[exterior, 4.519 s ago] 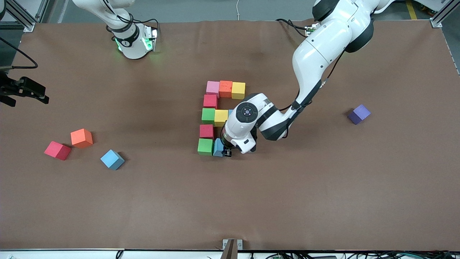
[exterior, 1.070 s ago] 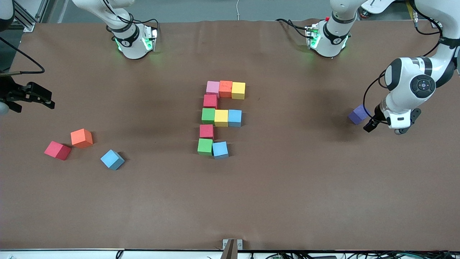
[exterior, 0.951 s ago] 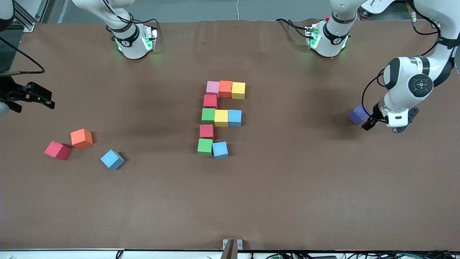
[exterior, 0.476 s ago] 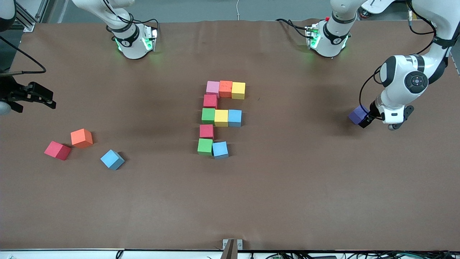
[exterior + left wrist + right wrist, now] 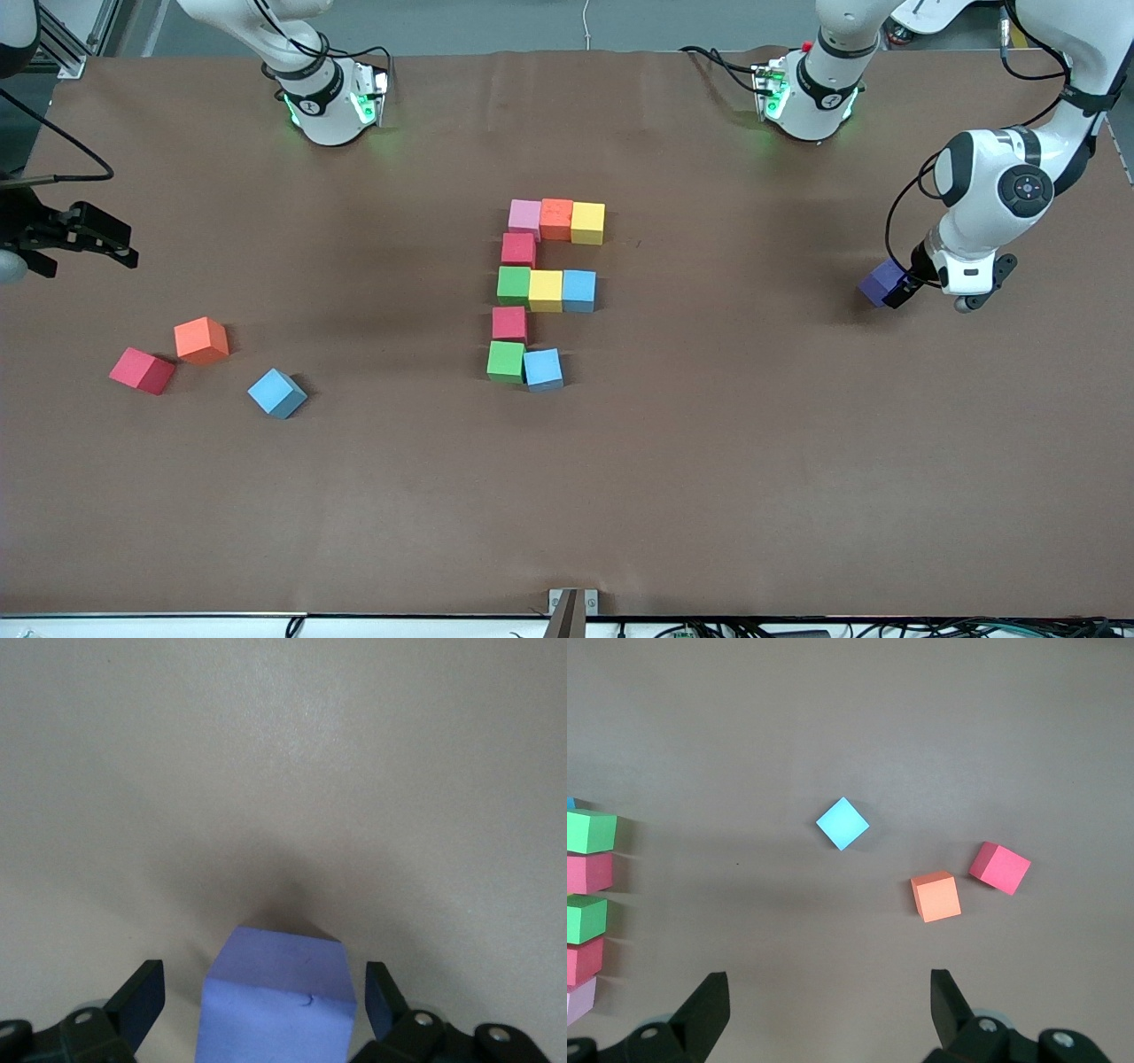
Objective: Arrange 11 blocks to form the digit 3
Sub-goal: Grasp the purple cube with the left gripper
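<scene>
We have our left claw (image 5: 257, 1010) wide open around the purple block (image 5: 882, 282) at the frame's right. Next we squeeze, lift, finish the 3's (image 5: 542, 291) bottom row. Our right claw (image 5: 81, 241) waits open.

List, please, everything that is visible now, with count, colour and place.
Blocks in the figure: ten; pink, orange, two yellow, two red, two green, two blue; middle of the table.
Purple block: one; toward the left arm's end.
Loose blocks: three; red, orange, blue; toward the right arm's end.
Left gripper: fingers open around the purple block.
Right gripper: waits, open, at the table's edge.
</scene>
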`<state>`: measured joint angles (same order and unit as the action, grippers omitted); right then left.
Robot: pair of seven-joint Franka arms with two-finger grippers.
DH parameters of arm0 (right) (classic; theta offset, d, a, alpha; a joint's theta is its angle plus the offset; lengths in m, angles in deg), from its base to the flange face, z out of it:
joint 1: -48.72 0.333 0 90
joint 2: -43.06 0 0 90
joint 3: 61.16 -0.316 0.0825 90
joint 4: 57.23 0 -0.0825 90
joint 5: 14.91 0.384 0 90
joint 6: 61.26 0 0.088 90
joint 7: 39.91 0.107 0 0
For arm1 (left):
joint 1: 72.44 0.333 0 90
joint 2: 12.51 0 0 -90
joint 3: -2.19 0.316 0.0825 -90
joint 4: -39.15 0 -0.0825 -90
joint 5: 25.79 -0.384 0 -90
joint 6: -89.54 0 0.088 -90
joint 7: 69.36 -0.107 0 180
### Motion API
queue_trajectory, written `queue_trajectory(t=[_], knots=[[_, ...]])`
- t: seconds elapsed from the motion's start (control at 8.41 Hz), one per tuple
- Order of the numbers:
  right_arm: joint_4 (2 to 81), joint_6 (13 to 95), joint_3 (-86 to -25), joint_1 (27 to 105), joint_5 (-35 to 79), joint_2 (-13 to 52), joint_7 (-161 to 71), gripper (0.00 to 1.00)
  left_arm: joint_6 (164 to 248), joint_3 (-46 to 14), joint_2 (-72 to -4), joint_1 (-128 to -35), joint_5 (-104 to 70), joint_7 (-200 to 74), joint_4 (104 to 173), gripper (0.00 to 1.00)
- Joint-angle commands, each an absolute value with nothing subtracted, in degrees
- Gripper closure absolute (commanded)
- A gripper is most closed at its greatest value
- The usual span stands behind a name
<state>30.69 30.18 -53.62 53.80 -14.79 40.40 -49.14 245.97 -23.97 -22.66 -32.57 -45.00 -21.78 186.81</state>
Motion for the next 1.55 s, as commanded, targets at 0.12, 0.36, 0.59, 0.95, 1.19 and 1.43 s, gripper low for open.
queue_trajectory(t=[0.12, 0.36, 0.59, 0.95, 1.19, 1.43], knots=[[30.13, 29.8, -53.52, 53.99, -14.47, 40.25, -48.79, 0.0, 248.45, -24.62, -22.7, -31.39, -45.75, -22.17, 188.39, 0.14], [30.22, 29.71, -53.52, 53.9, -14.47, 40.25, -48.79, 0.0, 248.54, -24.62, -23.06, -31.39, -45.74, -22.16, 188.39, 0.42], [30.22, 29.71, -53.52, 53.9, -14.47, 40.25, -48.79, 0.0, 248.36, -24.79, -22.88, -31.57, -45.66, -21.29, 187.43, 0.64], [30.22, 29.71, -53.52, 53.9, -14.47, 40.25, -48.79, 0.0, 239.28, -29.6, -23.67, -31.74, -44.43, -16.56, 177.88, 0.66], [30.22, 29.71, -53.52, 53.99, -14.56, 40.25, -48.79, 0.0, 230.39, -36.89, -27.52, -32.27, -40.75, -7.89, 167.52, 0.66], [30.22, 29.71, -53.52, 53.9, -14.56, 40.25, -48.79, 0.0, 222.64, -39.9, -34.88, -38.73, -40.65, 6.67, 154.96, 0.66]])
